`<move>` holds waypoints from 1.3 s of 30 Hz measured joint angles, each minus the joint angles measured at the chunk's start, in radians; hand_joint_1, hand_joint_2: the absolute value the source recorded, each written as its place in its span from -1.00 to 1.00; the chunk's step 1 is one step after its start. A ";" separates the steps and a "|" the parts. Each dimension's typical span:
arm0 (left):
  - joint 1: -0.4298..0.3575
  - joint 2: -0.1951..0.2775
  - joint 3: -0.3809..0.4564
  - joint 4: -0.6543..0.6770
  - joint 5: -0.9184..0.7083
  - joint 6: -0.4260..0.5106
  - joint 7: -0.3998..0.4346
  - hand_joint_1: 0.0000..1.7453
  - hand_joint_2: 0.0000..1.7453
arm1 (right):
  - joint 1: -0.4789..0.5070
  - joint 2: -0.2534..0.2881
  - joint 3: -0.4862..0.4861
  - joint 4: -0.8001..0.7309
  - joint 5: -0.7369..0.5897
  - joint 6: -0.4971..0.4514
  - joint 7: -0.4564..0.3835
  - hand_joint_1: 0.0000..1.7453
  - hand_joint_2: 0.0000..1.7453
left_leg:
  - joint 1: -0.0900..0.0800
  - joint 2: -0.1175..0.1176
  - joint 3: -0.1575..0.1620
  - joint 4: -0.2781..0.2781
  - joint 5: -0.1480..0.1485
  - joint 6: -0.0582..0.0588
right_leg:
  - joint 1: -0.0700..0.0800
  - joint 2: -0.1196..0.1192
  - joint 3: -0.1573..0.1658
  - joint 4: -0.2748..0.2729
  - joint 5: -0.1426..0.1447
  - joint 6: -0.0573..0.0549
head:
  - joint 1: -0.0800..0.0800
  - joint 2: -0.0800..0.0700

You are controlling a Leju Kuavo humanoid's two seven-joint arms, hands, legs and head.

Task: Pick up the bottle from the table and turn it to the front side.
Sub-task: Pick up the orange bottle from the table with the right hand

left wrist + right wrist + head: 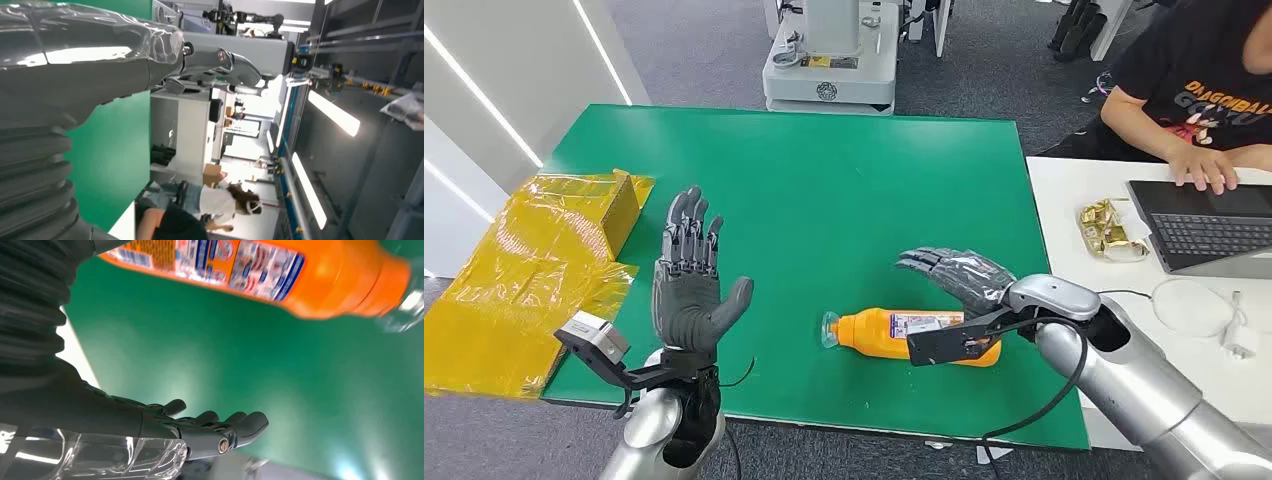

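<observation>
An orange bottle with a clear cap and a printed label lies on its side on the green table, cap pointing left. The same bottle fills one edge of the right wrist view. My right hand hovers just behind the bottle's body, fingers stretched out and apart, holding nothing; its fingers are clear of the bottle. My left hand stands upright near the table's front left, palm open and fingers spread, well left of the bottle.
A yellow wrapped box and yellow film lie at the table's left edge. A person works at a laptop on the white table to the right, beside gold wrappers. A robot base stands behind.
</observation>
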 joint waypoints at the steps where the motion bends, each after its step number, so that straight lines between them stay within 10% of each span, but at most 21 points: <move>1: -0.004 0.002 -0.001 0.002 0.005 0.003 -0.002 -1.00 1.00 | -0.011 -0.001 0.013 0.014 -0.011 0.006 -0.011 -1.00 1.00 | 0.000 0.000 0.000 0.000 0.000 0.000 | 0.000 0.000 0.000 0.000 0.000 0.000 | 0.000 0.000; 17: -0.047 0.033 -0.036 0.033 0.052 0.044 -0.023 -1.00 1.00 | -0.132 0.001 0.215 0.231 -0.121 0.000 -0.060 -1.00 1.00 | 0.000 -0.001 0.000 0.000 0.000 0.000 | 0.000 -0.001 0.000 0.000 0.000 0.000 | 0.000 0.000; 35: -0.051 0.075 -0.070 0.036 0.090 0.084 -0.044 -1.00 1.00 | -0.045 0.059 0.304 0.421 -0.096 -0.206 -0.037 -1.00 1.00 | 0.000 -0.002 0.000 0.000 0.000 0.000 | 0.000 -0.002 0.000 -0.001 0.000 0.001 | 0.000 0.000; 39: -0.056 0.078 -0.077 0.045 0.092 0.084 -0.045 -1.00 1.00 | -0.028 0.060 0.298 0.439 -0.062 -0.241 -0.045 0.78 1.00 | 0.000 -0.001 0.001 0.000 0.000 0.000 | 0.000 -0.002 0.001 -0.001 0.000 0.001 | 0.000 0.000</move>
